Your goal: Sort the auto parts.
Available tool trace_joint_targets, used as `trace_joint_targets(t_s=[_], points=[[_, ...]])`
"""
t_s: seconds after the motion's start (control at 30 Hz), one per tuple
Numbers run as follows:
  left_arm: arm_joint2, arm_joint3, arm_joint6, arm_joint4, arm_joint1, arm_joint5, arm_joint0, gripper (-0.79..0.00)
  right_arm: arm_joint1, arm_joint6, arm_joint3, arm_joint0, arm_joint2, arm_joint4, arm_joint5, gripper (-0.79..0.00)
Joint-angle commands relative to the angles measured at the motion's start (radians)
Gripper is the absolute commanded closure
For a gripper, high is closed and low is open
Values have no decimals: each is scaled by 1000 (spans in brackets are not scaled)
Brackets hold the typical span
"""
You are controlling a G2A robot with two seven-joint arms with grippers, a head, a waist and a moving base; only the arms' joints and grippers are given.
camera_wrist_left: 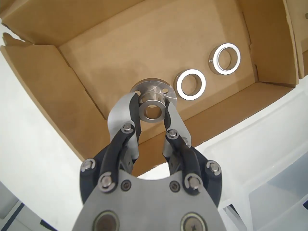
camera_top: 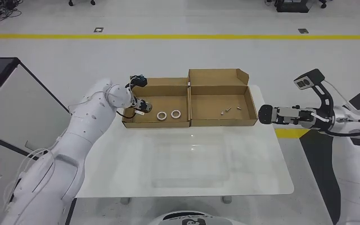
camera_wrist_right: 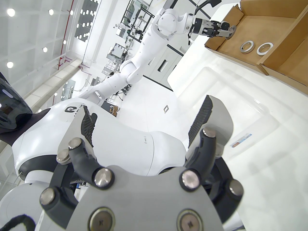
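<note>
left end effector (camera_wrist_left: 152,108) clamped on the neck of a flanged metal hub (camera_wrist_left: 154,88), jaws drawn in tight on either side of the collar, at the left end of the left cardboard box (camera_wrist_left: 72,13). the hub's long axis runs in line with the end effector, its bore facing back toward the wrist and its flange end toward the box floor; whether the flange touches the floor cannot be told. two metal rings lie flat on the same floor: the nearer ring (camera_wrist_left: 191,84) just beside the flange, the farther ring (camera_wrist_left: 227,58) near the wall shared with the right cardboard box (camera_top: 219,76), where a few small fasteners (camera_top: 228,110) lie. the right end effector (camera_wrist_right: 146,108) hangs at the right edge of the bench (camera_top: 270,163), just beside the right box's outer wall, jaws wide apart and holding nothing. a clear plastic tray (camera_top: 169,183) sits on the bench in front of both boxes.
</note>
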Motion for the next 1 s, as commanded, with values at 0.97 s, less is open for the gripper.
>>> trace_joint_targets(t_s=[0.97], points=[[147,327,48,48,-131,-76,-102,-262,0,0,0,0,0,0,0,-785]])
